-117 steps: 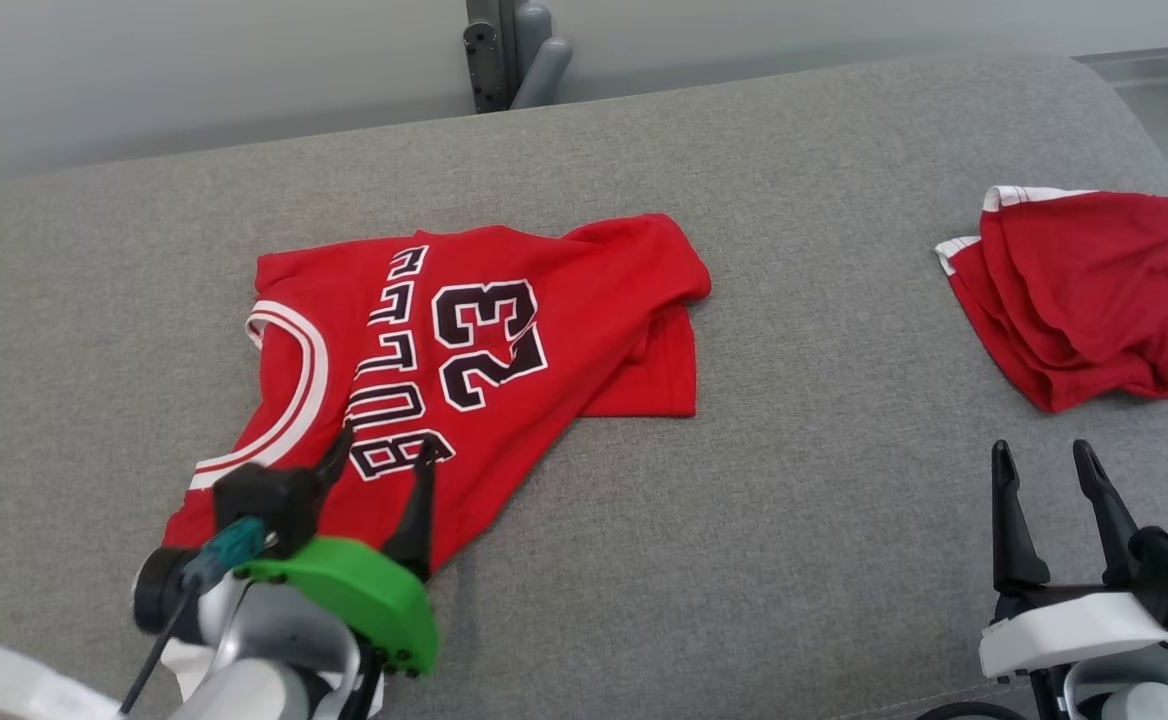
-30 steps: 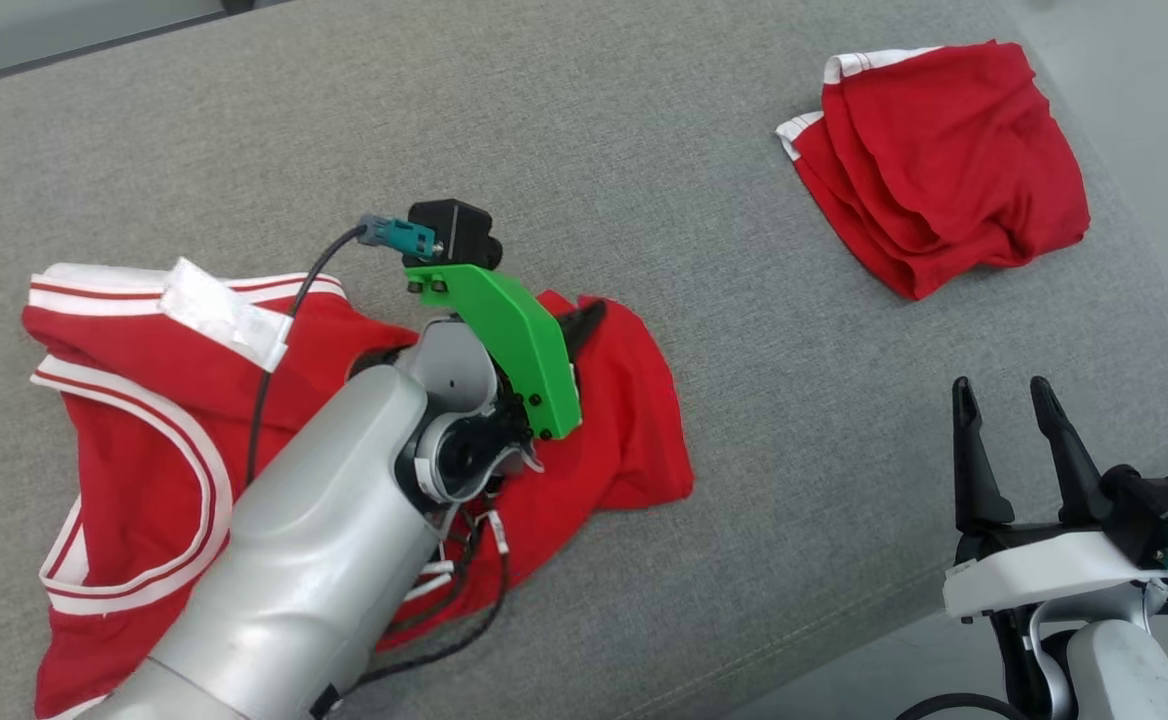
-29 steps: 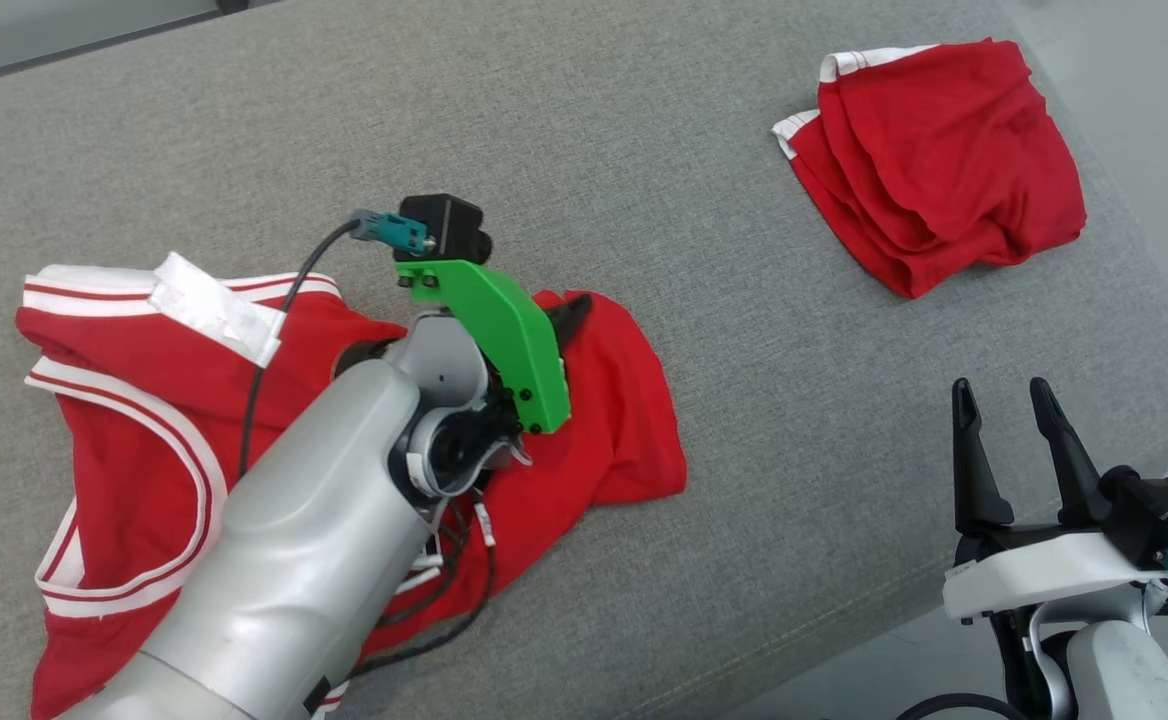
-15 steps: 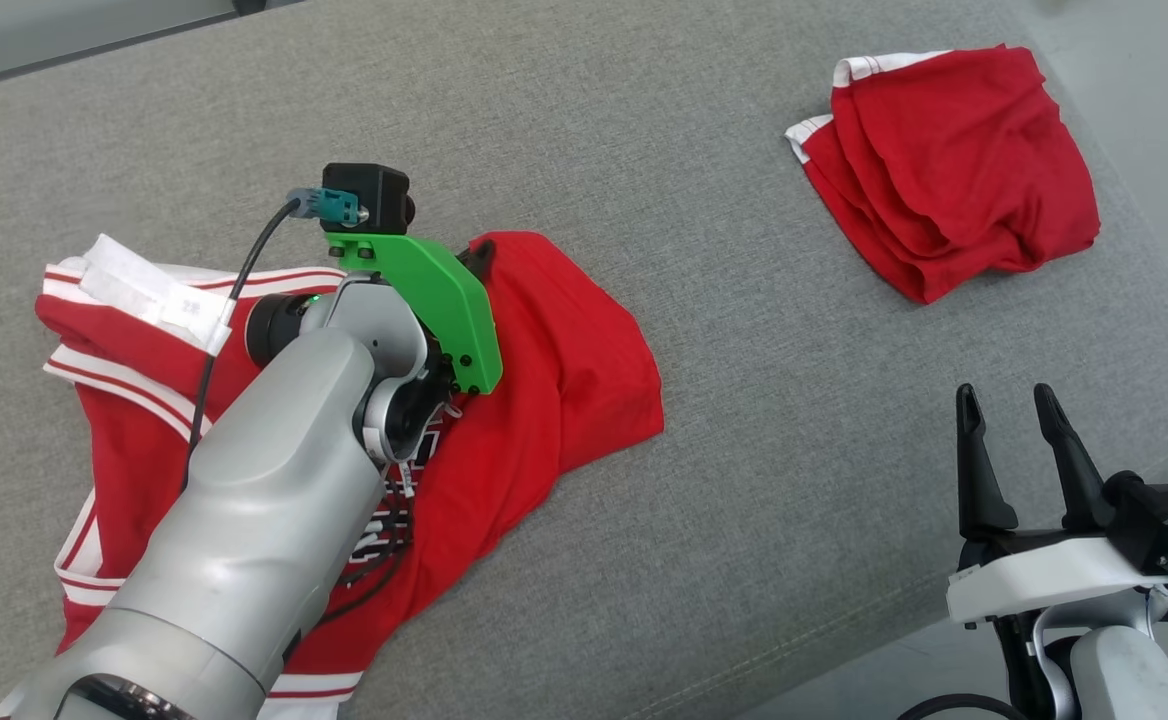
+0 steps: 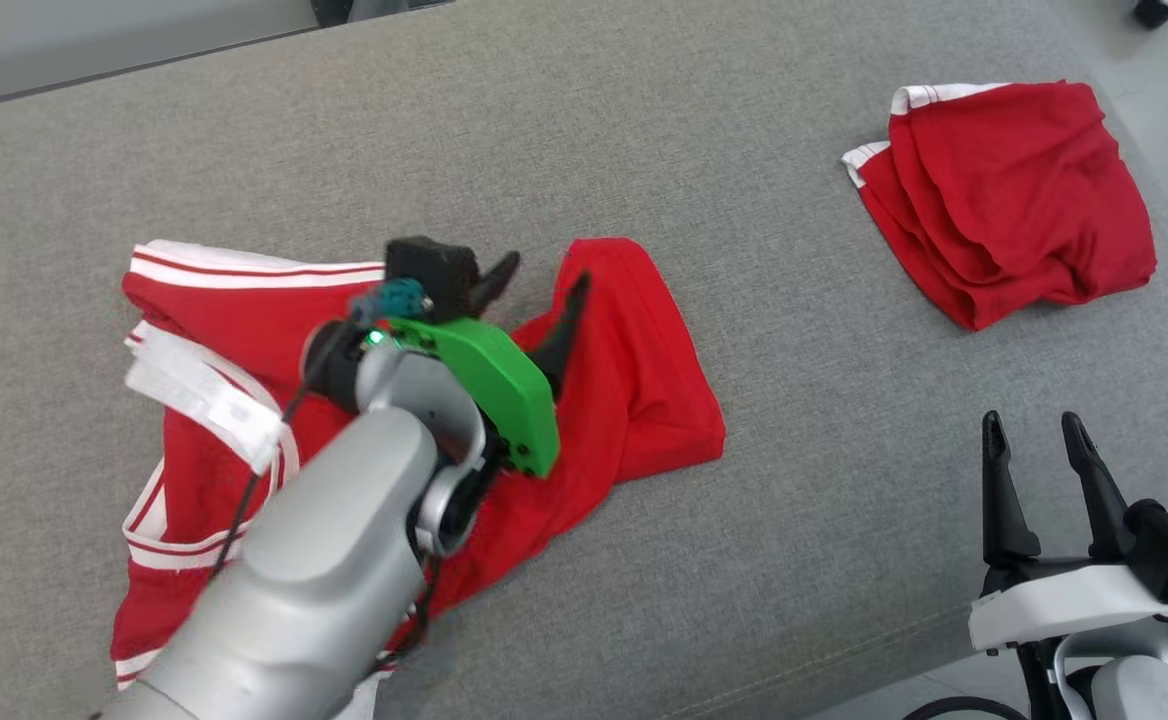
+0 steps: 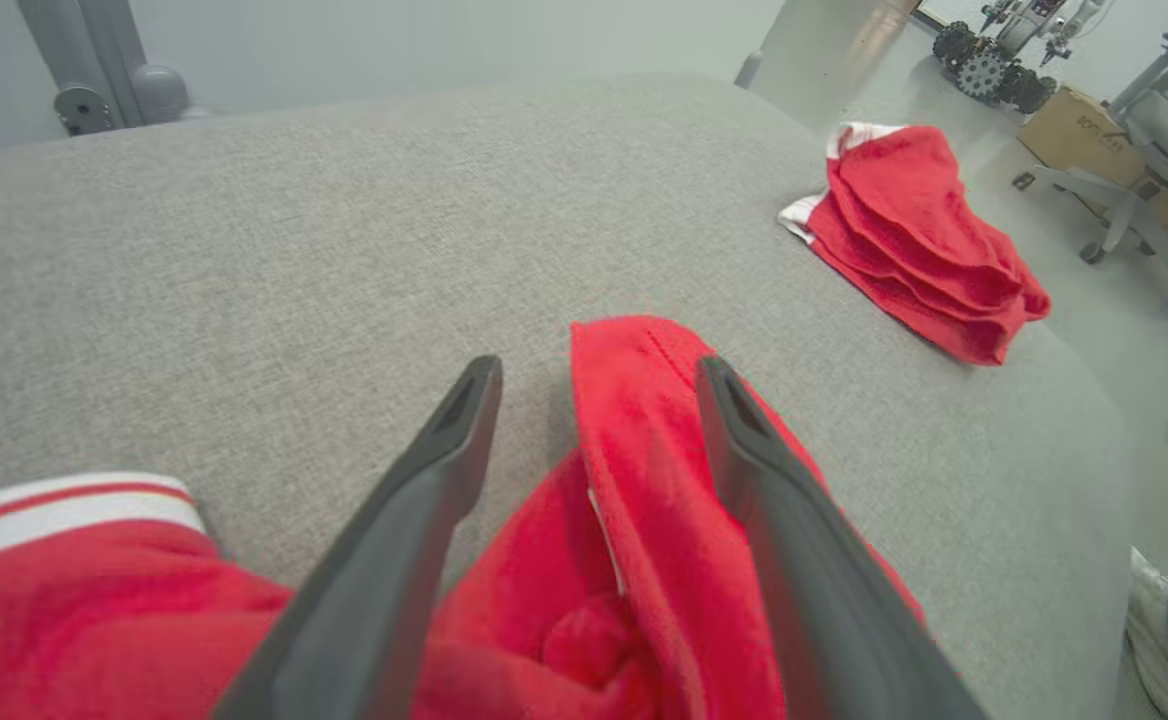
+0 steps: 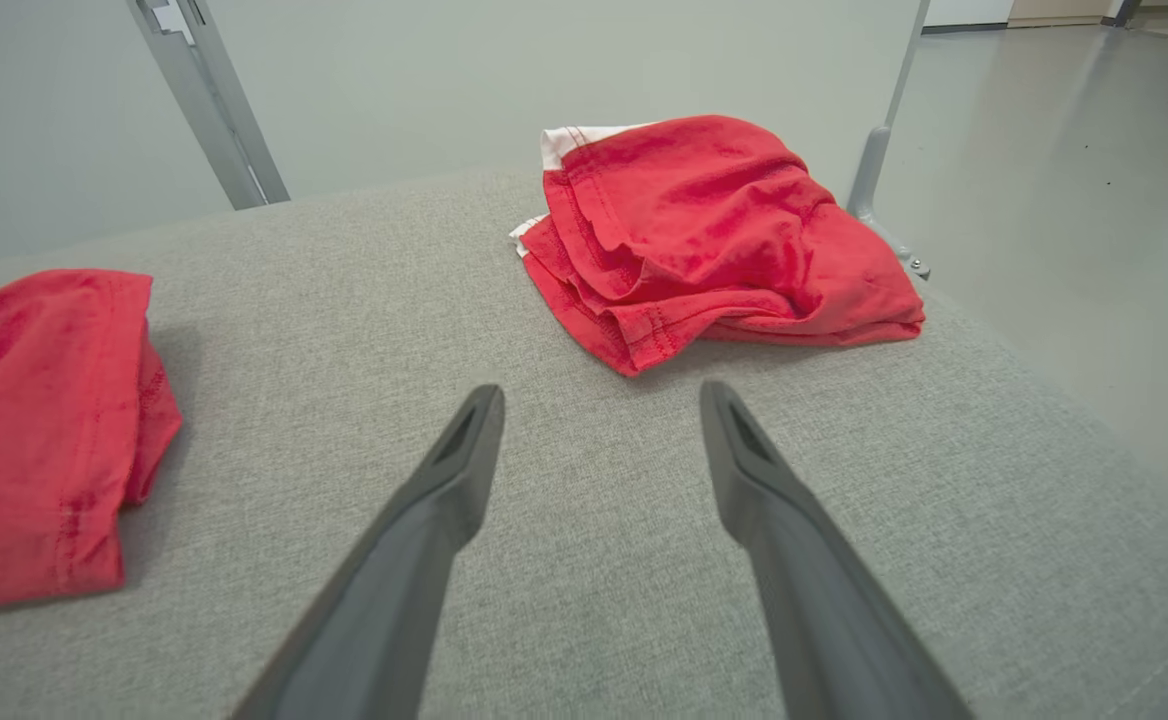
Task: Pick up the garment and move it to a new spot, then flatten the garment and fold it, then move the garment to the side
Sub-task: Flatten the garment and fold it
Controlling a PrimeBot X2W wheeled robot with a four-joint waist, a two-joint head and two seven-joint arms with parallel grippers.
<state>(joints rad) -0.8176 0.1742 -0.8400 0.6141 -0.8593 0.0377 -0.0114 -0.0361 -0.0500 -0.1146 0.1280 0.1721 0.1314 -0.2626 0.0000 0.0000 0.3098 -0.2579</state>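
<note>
While our left claw (image 5: 547,272) stands spread wide above the red jersey (image 5: 634,400) with nothing in its grip, a raised ridge of cloth sits between its two fingers. That is where we see trouble: if we pull away carelessly, a finger could snag that ridge and drag the jersey into a worse heap. The jersey lies bunched on the grey surface (image 5: 644,150), left of centre, so flattening it from here may press creases in. Our right claw (image 5: 1032,425), equally wide and empty, hovers near the surface's near edge. A second red garment (image 5: 1014,200) lies well apart, so we judge tangling unlikely.
</note>
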